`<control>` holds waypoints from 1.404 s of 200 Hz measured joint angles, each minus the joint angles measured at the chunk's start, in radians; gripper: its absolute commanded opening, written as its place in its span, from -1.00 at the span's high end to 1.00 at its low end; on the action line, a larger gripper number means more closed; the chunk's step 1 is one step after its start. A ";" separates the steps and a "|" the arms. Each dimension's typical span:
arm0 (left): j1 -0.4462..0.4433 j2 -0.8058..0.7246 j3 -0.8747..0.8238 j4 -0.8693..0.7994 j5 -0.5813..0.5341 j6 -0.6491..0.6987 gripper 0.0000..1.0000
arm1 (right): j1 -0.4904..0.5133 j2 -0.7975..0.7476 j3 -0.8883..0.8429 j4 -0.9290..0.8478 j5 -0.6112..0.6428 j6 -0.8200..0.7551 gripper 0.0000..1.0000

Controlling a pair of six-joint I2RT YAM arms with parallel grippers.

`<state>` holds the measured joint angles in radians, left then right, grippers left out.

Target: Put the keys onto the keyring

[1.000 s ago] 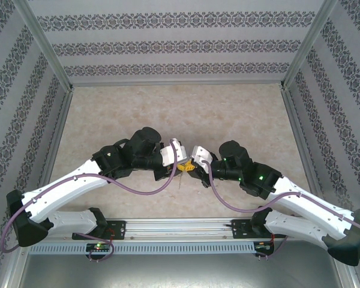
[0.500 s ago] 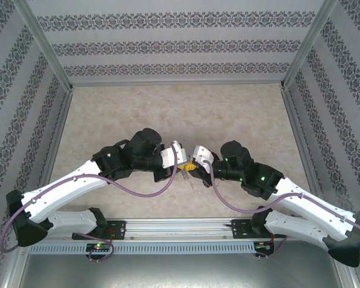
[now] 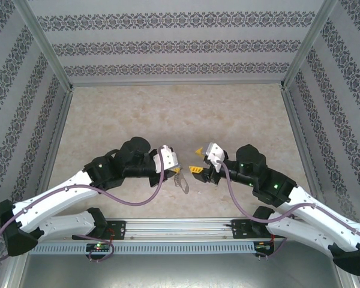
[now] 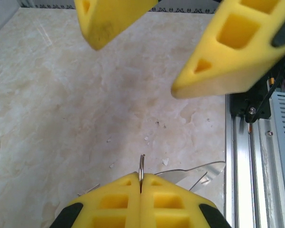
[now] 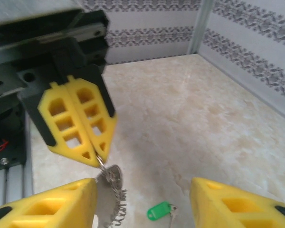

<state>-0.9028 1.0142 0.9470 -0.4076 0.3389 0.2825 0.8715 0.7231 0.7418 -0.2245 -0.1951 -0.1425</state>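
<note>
now, your small silvery key with the green plastic head [image 5: 159, 211] lies on the beige marbled table [image 5: 204, 142]. your left gripper [image 3: 175, 169] pinches the dull grey metal keyring [image 5: 110, 179] tight, chain apparently dangling. your right gripper [image 3: 197, 161] stands open nearby.

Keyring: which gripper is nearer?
Left. The left gripper is shut on the keyring, pinching its top so that it hangs below the fingertips. The right gripper is open beside the ring and looks clear of it in the top view.
</note>
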 measured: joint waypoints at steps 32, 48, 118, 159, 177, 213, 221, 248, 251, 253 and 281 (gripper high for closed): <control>0.013 -0.063 -0.060 0.069 -0.004 -0.047 1.00 | -0.079 0.006 -0.001 -0.006 0.059 0.064 -0.50; 0.015 -0.111 -0.121 0.119 -0.012 -0.085 1.00 | -0.116 0.022 -0.003 -0.008 0.079 0.108 -0.53; 0.023 -0.278 -0.250 0.201 -0.097 -0.231 1.00 | -0.241 0.272 0.003 -0.077 0.041 0.261 -0.28; 0.041 -0.285 -0.220 0.155 -0.201 -0.275 1.00 | -0.233 0.420 0.033 -0.105 -0.015 0.298 -0.27; 0.042 -0.296 -0.220 0.121 -0.260 -0.294 1.00 | -0.213 0.492 0.049 -0.105 -0.023 0.303 -0.25; 0.053 -0.346 -0.233 0.083 -0.338 -0.344 1.00 | -0.178 0.667 0.124 -0.106 -0.029 0.300 -0.20; 0.054 -0.361 -0.240 0.077 -0.345 -0.353 1.00 | -0.173 0.709 0.150 -0.106 -0.031 0.299 -0.18; 0.054 -0.387 -0.255 0.067 -0.351 -0.375 1.00 | -0.161 0.828 0.230 -0.104 -0.035 0.293 -0.11; 0.054 -0.388 -0.256 0.066 -0.352 -0.376 1.00 | -0.159 0.840 0.237 -0.103 -0.034 0.292 -0.10; 0.054 -0.388 -0.257 0.066 -0.352 -0.378 1.00 | -0.159 0.848 0.242 -0.103 -0.035 0.292 -0.09; 0.054 -0.387 -0.268 0.055 -0.352 -0.386 1.00 | -0.140 0.948 0.304 -0.102 -0.039 0.290 0.01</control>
<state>-0.8486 0.6270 0.6792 -0.3527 -0.0128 -0.1040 0.7311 1.6707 1.0454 -0.3264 -0.2337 0.1471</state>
